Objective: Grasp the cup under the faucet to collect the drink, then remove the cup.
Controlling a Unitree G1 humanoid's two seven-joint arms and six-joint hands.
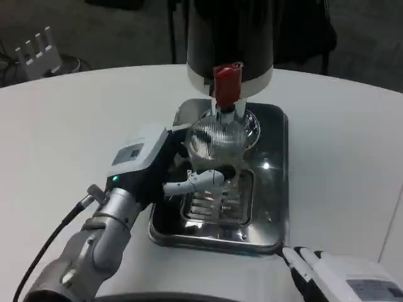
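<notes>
A clear ribbed glass cup stands on the slotted drip grate of a steel tray, right under the red faucet lever of a black drink dispenser. My left hand reaches in from the left and is half open at the cup, one white finger curling across its front low down. Whether any liquid is in the cup I cannot tell. My right hand lies low at the bottom right corner, off the tray, with its white fingertips pointing left; its fingers stand wide open.
The white round table stretches wide to the left and right of the tray. A white rack-like object sits on the floor beyond the far left edge. A black cable trails from my left forearm.
</notes>
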